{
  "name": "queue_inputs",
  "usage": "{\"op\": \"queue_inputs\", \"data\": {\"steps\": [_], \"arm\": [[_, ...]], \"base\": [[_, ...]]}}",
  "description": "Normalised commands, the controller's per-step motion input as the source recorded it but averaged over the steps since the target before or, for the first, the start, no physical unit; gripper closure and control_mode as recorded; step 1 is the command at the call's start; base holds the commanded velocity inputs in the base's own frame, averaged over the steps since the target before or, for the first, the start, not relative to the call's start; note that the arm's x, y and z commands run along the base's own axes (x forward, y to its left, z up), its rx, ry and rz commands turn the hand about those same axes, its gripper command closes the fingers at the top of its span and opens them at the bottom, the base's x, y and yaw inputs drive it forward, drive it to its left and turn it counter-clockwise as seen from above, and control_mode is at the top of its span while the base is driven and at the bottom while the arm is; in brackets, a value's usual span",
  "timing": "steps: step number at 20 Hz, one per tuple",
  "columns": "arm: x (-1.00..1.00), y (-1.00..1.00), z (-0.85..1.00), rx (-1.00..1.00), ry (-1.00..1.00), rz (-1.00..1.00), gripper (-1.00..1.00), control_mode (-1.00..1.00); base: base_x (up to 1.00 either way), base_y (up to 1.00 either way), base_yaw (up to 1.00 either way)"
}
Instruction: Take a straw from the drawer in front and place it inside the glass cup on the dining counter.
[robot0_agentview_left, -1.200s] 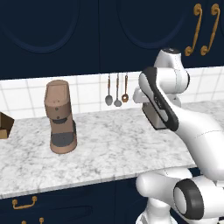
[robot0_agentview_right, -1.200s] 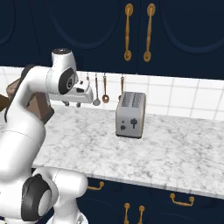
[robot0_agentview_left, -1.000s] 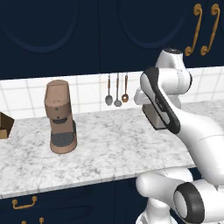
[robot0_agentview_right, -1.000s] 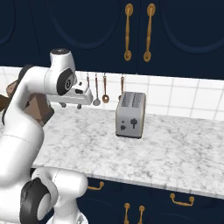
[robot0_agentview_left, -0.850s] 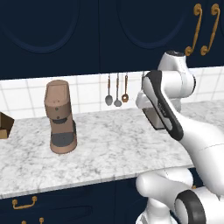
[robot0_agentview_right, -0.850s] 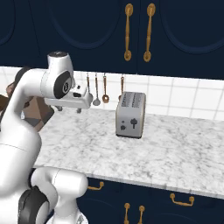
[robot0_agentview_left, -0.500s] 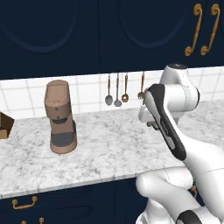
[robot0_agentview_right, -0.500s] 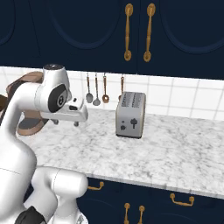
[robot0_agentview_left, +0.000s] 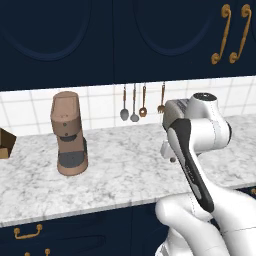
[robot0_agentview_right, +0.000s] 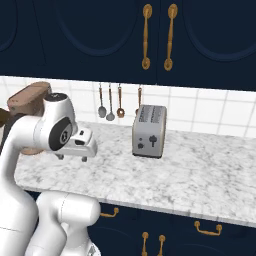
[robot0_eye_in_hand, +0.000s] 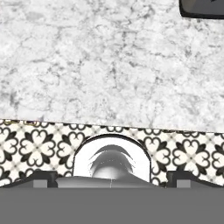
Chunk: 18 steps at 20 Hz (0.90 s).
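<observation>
**Marbled worktop**: running left to right beneath the tiled wall, carrying a coffee machine at far left and a toaster to the right.

**Drawer**: sitting shut in the navy row just under the worktop edge, showing a small brass bow handle. Several like fronts lying in that row; cannot tell which one is meant.

**Gripper**: hanging over the near part of the worktop, between coffee machine and toaster, pointing down. Jaws standing wide apart and gripping nothing, the dark fingertips sitting well apart at the edge of the hand view, looking onto bare marble and patterned floor beyond the near edge.

**Straw**: judged to be lying inside the shut drawer, so needing the drawer pulled out by its handle first.

- Handling, judged: very light, thin and fairly stiff, yet likely crushing or bending under a hard pinch; smooth and round, so likely rolling off or pivoting between flat pads.
- Hold, judged: pinching gently across the shaft near its middle while lifting from the drawer floor, jaws set square to its length. Gripping nearer one end possibly helping later, leaving a free length for lowering into the cup.
</observation>
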Motion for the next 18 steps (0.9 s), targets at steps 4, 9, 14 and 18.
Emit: {"op": "queue_inputs", "data": {"steps": [4,9,14,18], "arm": [[-0.21,0.00,-0.23,0.00,-0.04,-0.02,-1.00,1.00],[0.00,0.00,0.00,0.00,0.00,0.00,-1.00,1.00],[0.00,0.00,0.00,0.00,0.00,0.00,-1.00,1.00],[0.00,0.00,0.00,0.00,0.00,0.00,-1.00,1.00]], "base": [[-0.09,0.00,0.00],[-0.46,0.06,-0.06],[-0.42,0.32,-0.16],[-0.16,0.72,-0.25]]}}
